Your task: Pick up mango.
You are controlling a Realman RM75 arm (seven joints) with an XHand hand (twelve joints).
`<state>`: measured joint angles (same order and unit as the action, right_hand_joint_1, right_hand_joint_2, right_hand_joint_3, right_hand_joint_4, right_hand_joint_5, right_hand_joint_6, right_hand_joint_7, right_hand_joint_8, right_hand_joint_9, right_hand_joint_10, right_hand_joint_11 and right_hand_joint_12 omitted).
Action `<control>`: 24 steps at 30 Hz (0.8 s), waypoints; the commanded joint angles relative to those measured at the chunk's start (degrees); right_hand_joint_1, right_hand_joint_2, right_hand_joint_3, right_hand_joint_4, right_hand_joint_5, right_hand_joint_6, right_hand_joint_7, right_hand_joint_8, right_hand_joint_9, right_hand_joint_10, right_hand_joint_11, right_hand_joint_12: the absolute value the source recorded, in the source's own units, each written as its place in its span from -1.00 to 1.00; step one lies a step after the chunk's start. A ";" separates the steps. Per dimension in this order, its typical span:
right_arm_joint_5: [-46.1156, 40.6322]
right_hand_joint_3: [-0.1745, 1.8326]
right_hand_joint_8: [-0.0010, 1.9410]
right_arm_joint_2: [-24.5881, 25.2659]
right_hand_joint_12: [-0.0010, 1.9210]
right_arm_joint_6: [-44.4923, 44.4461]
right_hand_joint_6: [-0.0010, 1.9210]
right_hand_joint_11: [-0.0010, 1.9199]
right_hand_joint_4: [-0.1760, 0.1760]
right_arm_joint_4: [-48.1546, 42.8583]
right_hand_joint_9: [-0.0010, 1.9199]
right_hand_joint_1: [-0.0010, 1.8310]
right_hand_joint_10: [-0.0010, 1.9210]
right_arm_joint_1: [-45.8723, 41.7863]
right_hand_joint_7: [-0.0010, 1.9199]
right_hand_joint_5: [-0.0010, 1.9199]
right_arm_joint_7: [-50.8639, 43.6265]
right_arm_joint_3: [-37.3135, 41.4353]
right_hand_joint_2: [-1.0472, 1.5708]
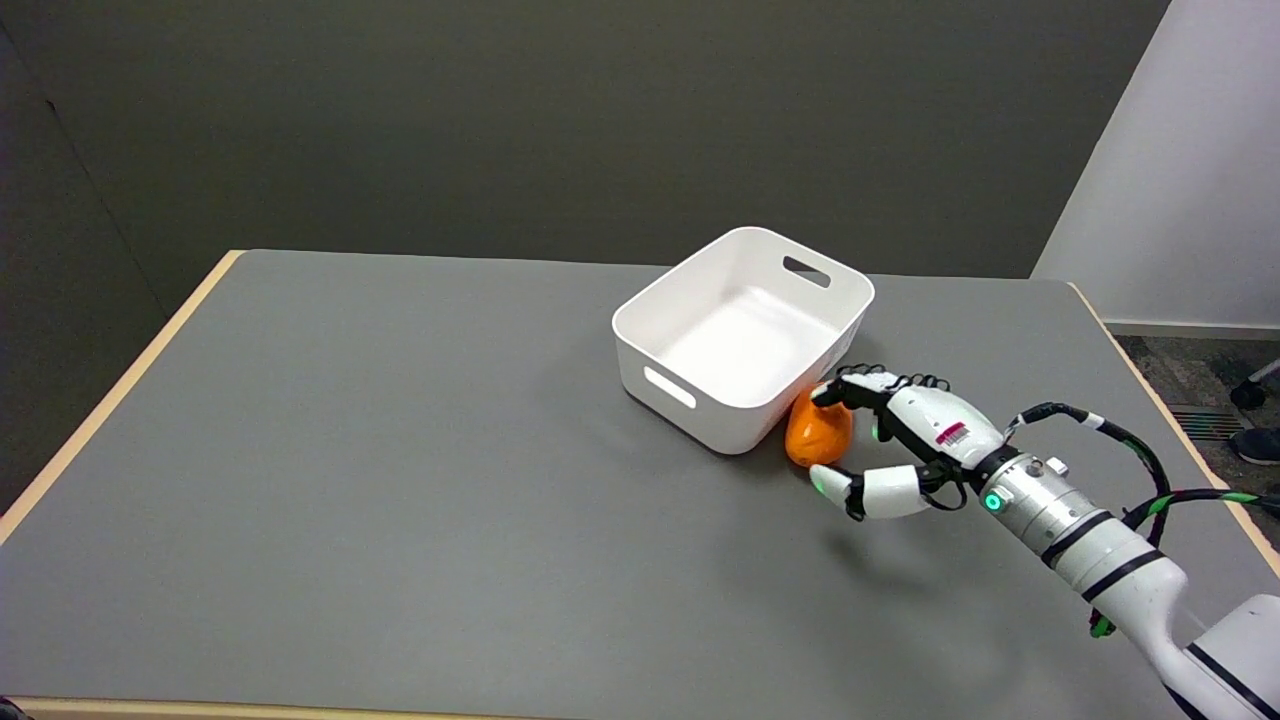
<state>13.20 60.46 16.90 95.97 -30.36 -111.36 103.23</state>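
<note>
A grey table (400, 480) with a pale wooden edge fills most of the head view, set against a dark wall at the back and a white wall at the upper right. On the table, right of the middle, stands 1 white plastic bin (660, 335) with rounded corners, open at the top, turned at an angle to the table's edges; 1 slot handle shows in its far wall and 1 in its near wall, and nothing shows inside it. The right arm (1100, 550), white with black bands and black cables looping beside the wrist, reaches in from the lower right corner and slopes up toward the bin. Its right hand (900, 445) is at the bin's near right corner, closed around the mango: the upper fingers (850, 388) curl over the top of the fruit and the thumb (835, 485) comes in beneath it, with a green light at the tip. The mango (815, 432), orange and rounded, sits just beside the bin's outer wall, seemingly touching it, between the fingers and the thumb; whether it rests on the table or is lifted clear of it cannot be told. Beyond the table's right edge, a patch of carpeted floor shows a dark shoe (1258, 443) at the picture's border.
</note>
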 commanded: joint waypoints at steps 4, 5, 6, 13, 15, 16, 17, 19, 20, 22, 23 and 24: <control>12.17 0.01 1.00 3.79 1.00 -2.57 -0.02 -0.55 -0.21 9.22 -0.37 0.38 1.00 -3.39 -0.40 -0.67 0.00 7.17 0.56; 12.84 0.00 1.00 4.11 1.00 -2.66 -0.05 -0.53 -0.16 9.71 -0.39 0.38 1.00 -3.39 -0.40 -0.69 0.00 7.74 0.57; 12.94 -0.02 1.00 4.19 1.00 -2.66 -0.12 -0.50 -0.12 9.87 -0.40 0.38 1.00 -3.46 -0.41 -0.71 0.00 7.97 0.57; 13.47 -0.02 1.00 4.42 1.00 -3.27 -0.38 -0.43 0.00 11.35 -0.44 0.38 1.00 -4.14 -0.41 -0.71 0.00 9.90 0.57; 13.51 0.00 1.00 4.85 1.00 -3.53 -0.35 -0.40 0.08 12.04 -0.42 0.38 1.00 -4.35 -0.40 -0.69 0.00 11.04 0.57; 13.51 0.01 1.00 4.64 1.00 -3.68 -0.34 -0.39 0.10 12.19 -0.42 0.38 1.00 -4.42 -0.40 -0.68 0.00 11.18 0.56; 13.51 0.01 1.00 4.29 1.00 -3.86 -0.34 -0.38 0.11 12.29 -0.41 0.38 1.00 -4.43 -0.40 -0.68 0.00 11.04 0.56; 13.87 -0.01 1.00 3.63 1.00 -4.42 -0.34 -0.35 0.14 12.29 -0.44 0.38 1.00 -4.36 -0.41 -0.66 0.00 10.26 0.57; 14.70 -0.02 1.00 3.14 1.00 -5.36 -0.34 -0.34 0.16 12.22 -0.46 0.38 1.00 -4.28 -0.41 -0.65 0.07 9.52 0.57; 15.94 -0.01 1.00 2.73 1.00 -6.59 -0.34 -0.32 0.19 12.14 -0.47 0.38 1.00 -4.19 -0.41 -0.64 0.62 8.53 0.57; 16.49 -0.02 1.00 2.41 1.00 -7.23 -0.34 -0.31 0.22 12.13 -0.47 0.38 1.00 -4.12 -0.41 -0.63 1.35 7.91 0.57; 17.42 -0.03 1.00 1.86 1.00 -8.17 -0.34 -0.29 0.25 11.99 -0.46 0.38 1.00 -3.96 -0.42 -0.62 2.82 7.05 0.58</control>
<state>23.83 63.62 14.08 105.04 -33.73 -111.42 110.75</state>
